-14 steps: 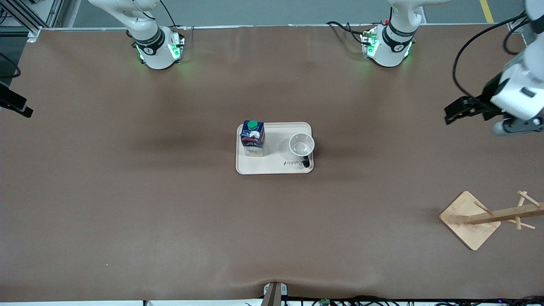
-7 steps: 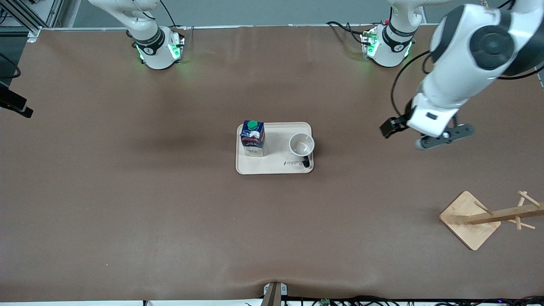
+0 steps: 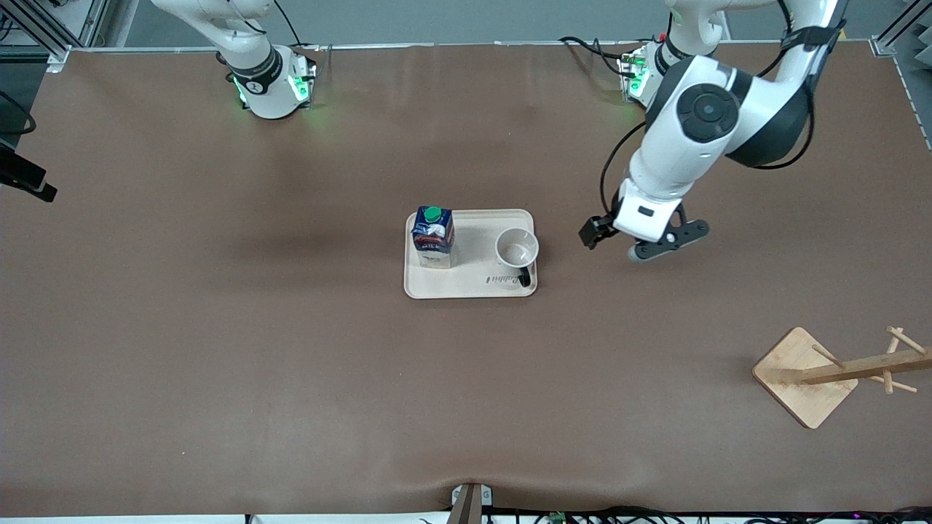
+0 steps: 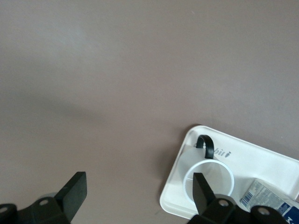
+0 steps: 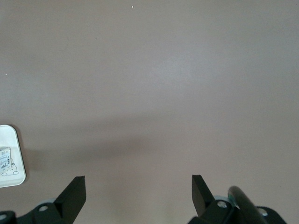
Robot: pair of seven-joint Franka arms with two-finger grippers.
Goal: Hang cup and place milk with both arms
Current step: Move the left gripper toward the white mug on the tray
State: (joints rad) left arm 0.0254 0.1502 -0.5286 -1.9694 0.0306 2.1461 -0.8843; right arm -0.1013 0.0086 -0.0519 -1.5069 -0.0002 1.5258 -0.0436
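The white cup [image 3: 517, 247] stands upright on a cream tray [image 3: 473, 287] mid-table, its black handle [image 3: 524, 276] toward the front camera. The dark-blue milk [image 3: 433, 236] with its green cap stands on the same tray, toward the right arm's end. My left gripper [image 3: 593, 233] hangs open and empty over bare table beside the tray, toward the left arm's end. In the left wrist view the cup [image 4: 209, 175], the tray [image 4: 243, 156] and the milk [image 4: 271, 200] lie off to one side of the left gripper [image 4: 138, 191]. My right gripper [image 3: 44, 191] waits open at the table's edge, over bare table [image 5: 138, 189].
A wooden peg rack [image 3: 804, 375] on a square base stands near the front camera at the left arm's end of the table. The brown mat [image 3: 291, 364] covers the table. The tray's corner [image 5: 9, 158] shows at the edge of the right wrist view.
My left arm has swung in from the table's end toward the tray, and its open gripper now hangs close beside it. The right arm, cup and milk have not moved.
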